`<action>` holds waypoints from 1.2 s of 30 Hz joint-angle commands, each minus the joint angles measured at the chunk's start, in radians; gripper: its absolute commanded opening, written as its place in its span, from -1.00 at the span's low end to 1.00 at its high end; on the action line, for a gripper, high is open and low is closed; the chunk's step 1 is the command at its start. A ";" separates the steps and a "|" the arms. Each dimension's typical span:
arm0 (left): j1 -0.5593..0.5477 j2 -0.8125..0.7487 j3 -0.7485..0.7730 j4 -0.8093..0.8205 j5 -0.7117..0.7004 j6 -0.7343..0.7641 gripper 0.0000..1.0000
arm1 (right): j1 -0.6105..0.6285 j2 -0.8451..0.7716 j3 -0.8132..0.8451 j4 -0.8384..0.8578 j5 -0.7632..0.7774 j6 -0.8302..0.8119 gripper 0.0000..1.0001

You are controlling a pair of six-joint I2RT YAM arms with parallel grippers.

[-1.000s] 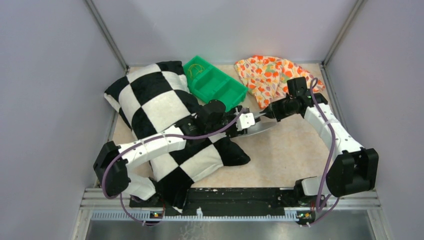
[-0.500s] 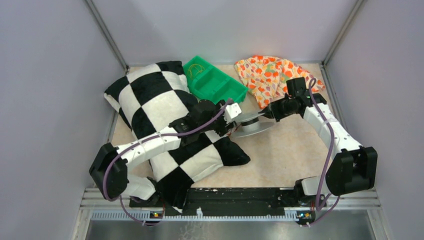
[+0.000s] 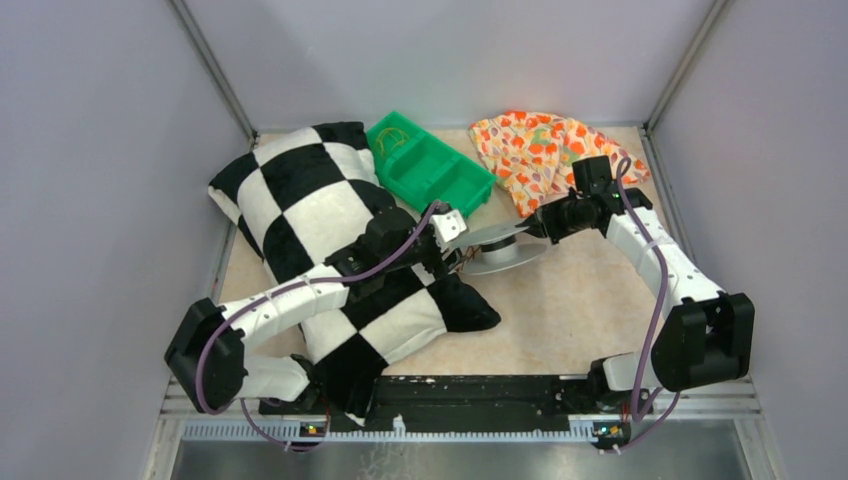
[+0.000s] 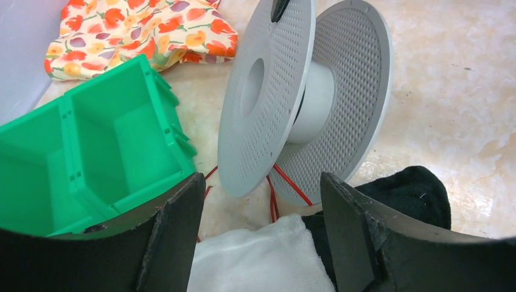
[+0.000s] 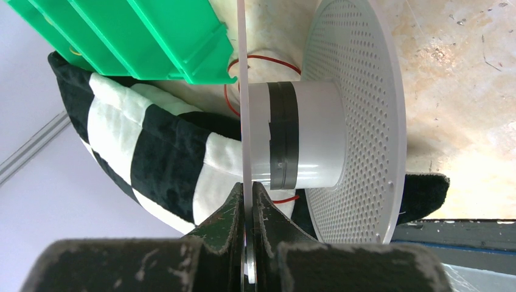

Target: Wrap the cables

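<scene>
Found right end effector (image 5: 248, 196) pinched tight on the thin edge of one flange of the grey spool (image 5: 356, 115), spool tilted at centre frame of the top view. Found left end effector (image 4: 261, 234) spread wide, gripping nothing, facing the spool from close by. Located the cables (image 4: 291, 186) as thin red strands hanging loose under the spool's lower rim, lower centre of the left wrist view, between green bin (image 4: 91, 140) and checkered pillow (image 4: 255, 255). Noted another red loop beside the hub in the right wrist view. Recorded floral cloth (image 4: 140, 24) at upper right of the top view.
</scene>
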 commanded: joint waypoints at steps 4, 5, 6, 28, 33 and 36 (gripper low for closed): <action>-0.002 0.038 -0.001 0.091 0.038 -0.025 0.52 | 0.003 0.004 -0.025 -0.043 0.033 -0.008 -1.00; -0.003 0.041 -0.008 0.109 0.025 -0.039 0.52 | 0.003 0.004 -0.026 -0.042 0.032 -0.009 -1.00; -0.004 0.044 -0.016 0.124 0.014 -0.049 0.52 | 0.003 0.004 -0.026 -0.042 0.033 -0.009 -1.00; -0.065 0.170 -0.140 0.428 -0.211 -0.025 0.42 | 0.003 0.013 -0.029 -0.035 0.019 -0.019 -1.00; -0.067 0.187 -0.143 0.457 -0.224 0.019 0.42 | 0.003 0.015 -0.031 -0.035 0.016 -0.019 -1.00; -0.067 0.194 -0.146 0.463 -0.223 0.081 0.39 | 0.003 0.015 -0.030 -0.033 0.013 -0.020 -1.00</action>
